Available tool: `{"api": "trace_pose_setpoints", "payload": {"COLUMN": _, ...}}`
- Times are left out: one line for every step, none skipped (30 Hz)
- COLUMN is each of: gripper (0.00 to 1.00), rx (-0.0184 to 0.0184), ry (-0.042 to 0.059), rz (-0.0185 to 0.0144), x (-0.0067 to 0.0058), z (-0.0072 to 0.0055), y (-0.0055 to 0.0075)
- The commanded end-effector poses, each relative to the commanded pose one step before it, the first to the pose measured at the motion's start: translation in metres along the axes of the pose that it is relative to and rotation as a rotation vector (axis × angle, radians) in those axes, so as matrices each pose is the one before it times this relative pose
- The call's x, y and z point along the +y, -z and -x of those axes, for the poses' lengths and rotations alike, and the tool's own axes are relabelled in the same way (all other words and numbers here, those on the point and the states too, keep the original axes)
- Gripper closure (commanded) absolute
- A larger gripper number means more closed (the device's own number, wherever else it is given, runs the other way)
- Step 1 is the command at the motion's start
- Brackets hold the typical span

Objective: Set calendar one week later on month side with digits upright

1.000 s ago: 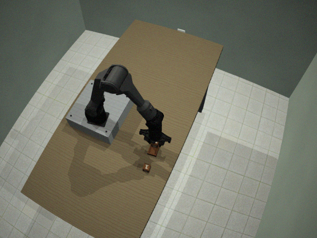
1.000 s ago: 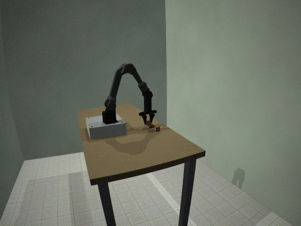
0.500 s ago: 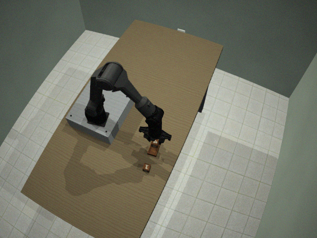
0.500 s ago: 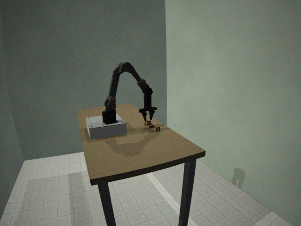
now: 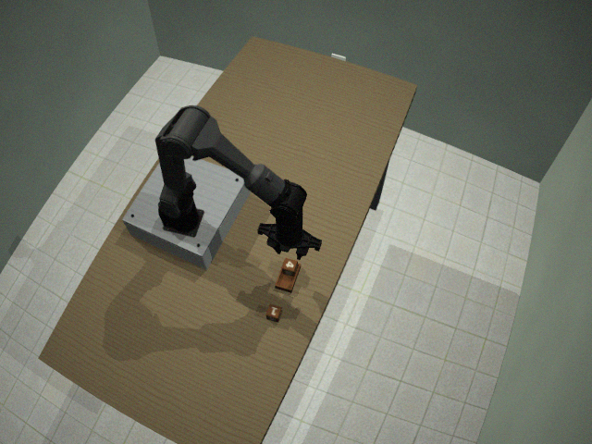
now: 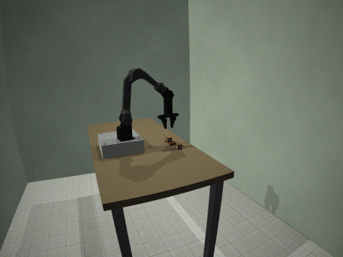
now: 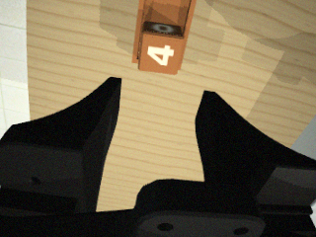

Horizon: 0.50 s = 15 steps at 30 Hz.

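The orange tray (image 5: 287, 277) lies flat on the table, also in the wrist view (image 7: 166, 19) and the exterior view (image 6: 169, 142). One cube (image 5: 289, 265) sits in the tray's end nearest the arm; in the wrist view (image 7: 161, 47) it shows a white 4 on top and a 0 on the side facing the tray's empty part. The other cube (image 5: 273, 312) lies on the table outside the tray, a white 1 on top; it also shows in the exterior view (image 6: 178, 146). My gripper (image 5: 289, 249) (image 7: 160, 100) hangs above the tray's near end, open and empty, clear of the cube.
The arm's grey base block (image 5: 191, 215) stands left of the tray. The table's right edge (image 5: 334, 287) runs close past the tray and the loose cube.
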<state>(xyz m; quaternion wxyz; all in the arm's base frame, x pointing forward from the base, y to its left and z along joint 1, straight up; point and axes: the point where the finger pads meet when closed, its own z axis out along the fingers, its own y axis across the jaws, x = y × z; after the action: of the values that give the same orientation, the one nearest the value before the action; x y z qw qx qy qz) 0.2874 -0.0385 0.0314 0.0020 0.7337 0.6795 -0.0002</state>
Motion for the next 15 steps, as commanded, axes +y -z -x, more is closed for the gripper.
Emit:
{"api": "trace_pose_setpoints", "payload": {"gripper": 0.38, "rx": 0.00047, "ry": -0.0005, "rz": 0.00441, "x": 0.00086, "z": -0.00022, "y": 0.00429}}
{"api": "trace_pose_setpoints", "payload": {"gripper": 0.38, "rx": 0.0, "ry": 0.0, "rz": -0.00003, "x": -0.00002, "z": 0.0, "y": 0.00094}}
{"api": "trace_pose_setpoints", "payload": {"gripper": 0.38, "rx": 0.00014, "ry": 0.0, "rz": -0.00253, "x": -0.00062, "z": -0.00003, "y": -0.00009}}
{"api": "trace_pose_setpoints", "payload": {"gripper": 0.38, "rx": 0.00007, "ry": 0.0, "rz": -0.00134, "x": -0.00026, "z": -0.00002, "y": -0.00025}}
{"api": "trace_pose_setpoints", "payload": {"gripper": 0.38, "rx": -0.00003, "ry": 0.0, "rz": 0.00056, "x": 0.00013, "z": 0.00001, "y": 0.00002}}
{"api": "trace_pose_setpoints", "payload": {"gripper": 0.0, "rx": -0.00001, "ry": 0.0, "rz": 0.0001, "x": 0.00002, "z": 0.0, "y": 0.0}}
{"api": "trace_pose_setpoints", "payload": {"gripper": 0.0, "rx": 0.0, "ry": 0.0, "rz": 0.0, "x": 0.0, "z": 0.0, "y": 0.0}}
{"api": "trace_pose_setpoints", "payload": {"gripper": 0.0, "rx": 0.0, "ry": 0.0, "rz": 0.0, "x": 0.0, "z": 0.0, "y": 0.0}}
{"api": "trace_pose_setpoints", "payload": {"gripper": 0.0, "rx": 0.0, "ry": 0.0, "rz": 0.0, "x": 0.0, "z": 0.0, "y": 0.0}}
{"api": "trace_pose_setpoints", "payload": {"gripper": 0.0, "rx": 0.0, "ry": 0.0, "rz": 0.0, "x": 0.0, "z": 0.0, "y": 0.0}}
{"api": "trace_pose_setpoints", "payload": {"gripper": 0.0, "rx": 0.0, "ry": 0.0, "rz": 0.0, "x": 0.0, "z": 0.0, "y": 0.0}}
{"api": "trace_pose_setpoints", "payload": {"gripper": 0.0, "rx": 0.0, "ry": 0.0, "rz": 0.0, "x": 0.0, "z": 0.0, "y": 0.0}}
{"api": "trace_pose_setpoints", "payload": {"gripper": 0.0, "rx": 0.0, "ry": 0.0, "rz": 0.0, "x": 0.0, "z": 0.0, "y": 0.0}}
{"api": "trace_pose_setpoints", "payload": {"gripper": 0.0, "rx": 0.0, "ry": 0.0, "rz": 0.0, "x": 0.0, "z": 0.0, "y": 0.0}}
{"api": "trace_pose_setpoints", "payload": {"gripper": 0.0, "rx": 0.0, "ry": 0.0, "rz": 0.0, "x": 0.0, "z": 0.0, "y": 0.0}}
